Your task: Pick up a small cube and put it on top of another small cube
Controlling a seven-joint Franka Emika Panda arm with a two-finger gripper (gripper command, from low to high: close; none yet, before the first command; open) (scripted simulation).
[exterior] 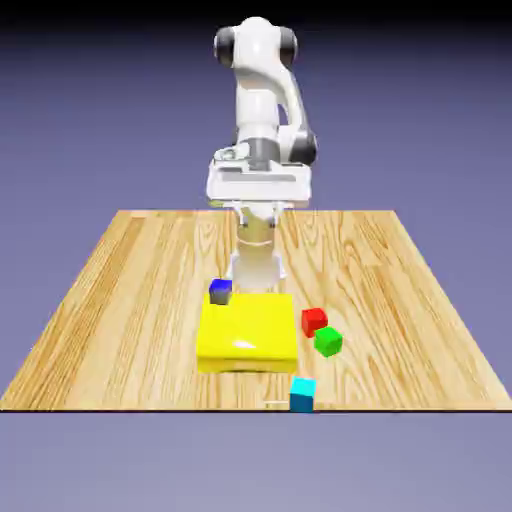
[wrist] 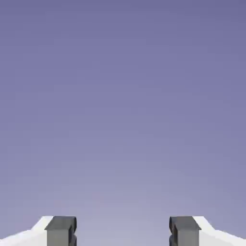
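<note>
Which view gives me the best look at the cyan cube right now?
The exterior view: it shows the cyan cube whole, at the table's near edge, with nothing in front of it. The hand view shows none of it, only plain backdrop between the finger tips.

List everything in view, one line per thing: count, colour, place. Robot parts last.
Table: 1, light wood grain, under the block and cubes
Flat block: 1, yellow, around the middle of the table
Cube: 1, dark blue, at the yellow block's far-left corner, exterior view
Cube: 1, red, just right of the block, exterior view
Cube: 1, bright green, beside the red one, nearer the camera
Cube: 1, cyan, at the table's near edge
Backdrop: 1, blue-violet, behind everything
Arm: 1, white with dark grey joints, beyond the block
Claw: 1, white with grey tips, open, nothing between them
</note>
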